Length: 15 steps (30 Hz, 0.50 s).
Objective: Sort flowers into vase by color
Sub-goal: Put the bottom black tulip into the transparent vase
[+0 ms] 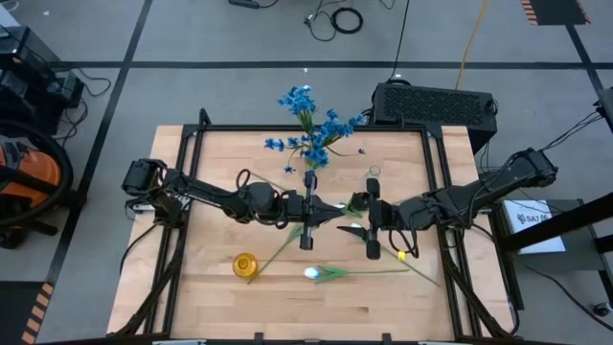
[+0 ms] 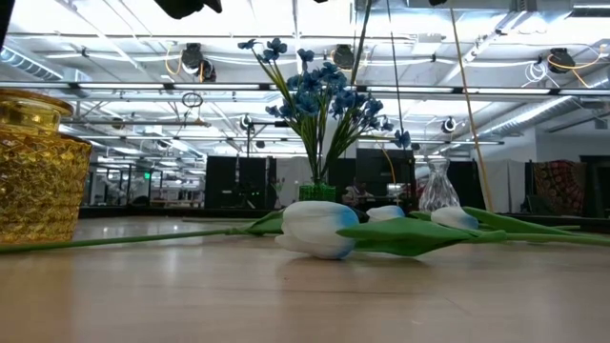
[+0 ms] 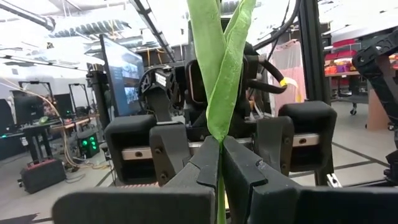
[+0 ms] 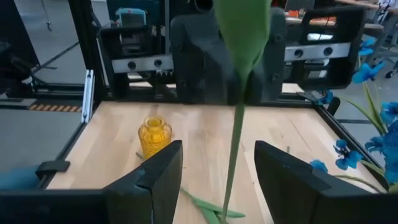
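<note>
From above, both arms meet over the middle of the wooden table (image 1: pixel 192 307). The left gripper (image 1: pixel 307 213) points toward the right gripper (image 1: pixel 372 222), and a flower stem (image 1: pixel 329 213) runs between them. A bunch of blue flowers (image 1: pixel 311 125) stands in a vase at the table's far edge, a small clear glass vase (image 1: pixel 374 173) just beside it. A yellow glass vase (image 1: pixel 245 264) sits on the near half, and a white tulip (image 1: pixel 314 274) lies flat beside it, its stem stretching toward the right.

From table height, the yellow glass vase (image 2: pixel 38 167) stands at the left, the white tulip (image 2: pixel 319 229) lies on the wood with its leaves spread, the blue flowers (image 2: pixel 324 95) rise behind it, and the clear glass vase (image 2: pixel 437 187) stands farther back.

In the left wrist view, the left gripper (image 3: pixel 220 163) is clamped tight on the flower stem (image 3: pixel 221 193), and green leaves (image 3: pixel 221 68) rise above the fingers, with the right arm's gripper facing it behind.

In the right wrist view, the right gripper (image 4: pixel 217 171) stands apart, its fingers (image 4: pixel 158 174) wide of the flower stem (image 4: pixel 234 155), which passes between them without touching. The yellow glass vase (image 4: pixel 153 135) stands on the table beyond, blue flowers (image 4: pixel 373 124) at the edge.
</note>
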Tool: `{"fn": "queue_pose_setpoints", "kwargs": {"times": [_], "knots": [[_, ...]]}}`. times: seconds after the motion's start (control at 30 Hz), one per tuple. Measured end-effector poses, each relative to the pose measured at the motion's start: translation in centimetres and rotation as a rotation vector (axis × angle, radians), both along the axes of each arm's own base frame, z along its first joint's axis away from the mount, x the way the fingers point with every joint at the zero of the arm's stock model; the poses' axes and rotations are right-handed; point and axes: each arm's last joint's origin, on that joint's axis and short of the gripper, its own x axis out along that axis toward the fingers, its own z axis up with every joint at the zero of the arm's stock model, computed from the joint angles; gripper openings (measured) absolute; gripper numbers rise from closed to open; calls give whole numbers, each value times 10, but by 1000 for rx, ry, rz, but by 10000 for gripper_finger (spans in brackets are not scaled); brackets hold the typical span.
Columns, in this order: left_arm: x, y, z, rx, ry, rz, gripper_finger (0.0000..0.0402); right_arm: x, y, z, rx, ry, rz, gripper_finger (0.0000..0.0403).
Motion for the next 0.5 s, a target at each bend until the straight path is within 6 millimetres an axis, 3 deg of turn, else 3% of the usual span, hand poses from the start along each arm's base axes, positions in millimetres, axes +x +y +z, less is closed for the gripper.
{"fn": "queue_pose_setpoints", "kwargs": {"times": [0.33,0.5], "knots": [[0,0,-1,2,13,-4,12,0,-1,1,-59,-10,-36,189],[0,0,-1,2,13,-5,12,0,-1,2,-67,-13,-32,163]]}}
